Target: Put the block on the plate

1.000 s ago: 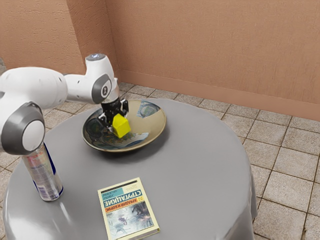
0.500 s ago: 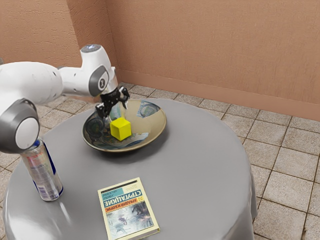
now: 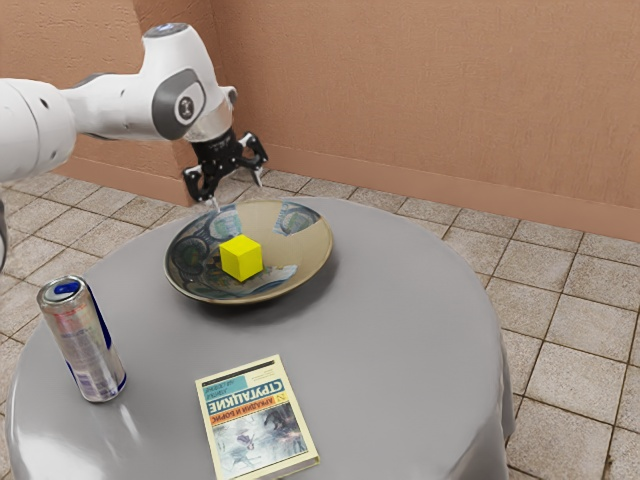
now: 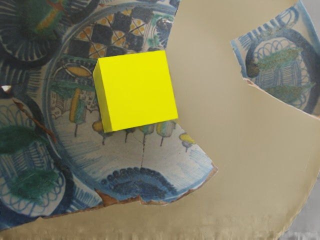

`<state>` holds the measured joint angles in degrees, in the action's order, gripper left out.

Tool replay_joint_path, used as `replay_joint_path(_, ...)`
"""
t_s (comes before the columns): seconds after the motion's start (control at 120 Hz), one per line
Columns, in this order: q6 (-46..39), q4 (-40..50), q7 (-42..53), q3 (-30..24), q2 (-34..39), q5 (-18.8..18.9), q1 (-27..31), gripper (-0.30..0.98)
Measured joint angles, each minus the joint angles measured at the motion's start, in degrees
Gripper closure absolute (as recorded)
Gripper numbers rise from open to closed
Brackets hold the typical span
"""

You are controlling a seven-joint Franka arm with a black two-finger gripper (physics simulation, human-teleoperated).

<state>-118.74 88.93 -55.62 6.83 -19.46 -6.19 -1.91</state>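
My gripper [image 3: 238, 191] is above the plate's far part in the exterior view, its two fingers spread wide with nothing between them. Below it, apart from the fingers, the yellow block [image 3: 241, 258] rests on the patterned plate [image 3: 300, 250]. In the wrist view the block [image 4: 137, 91] lies flat on the painted part of the plate [image 4: 215, 120], beside its plain beige area.
On the round grey table [image 3: 400, 330], a silver and blue can [image 3: 83, 340] stands toward the exterior view's left edge. A book [image 3: 258, 420] lies at the near side. Behind the table are a tiled floor and a brown wall.
The fingers have opened and let go of the block. My hand has risen well above the plate, while the block has stayed on it.
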Motion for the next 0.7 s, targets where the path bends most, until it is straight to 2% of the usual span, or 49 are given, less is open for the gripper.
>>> replay_joint_path(0.392,20.43,0.83,11.88,-4.96,13.92,0.19,0.09,0.00)
replay_joint_path(0.7,31.62,1.50,18.88,-10.41,20.74,3.58,1.56,0.00)
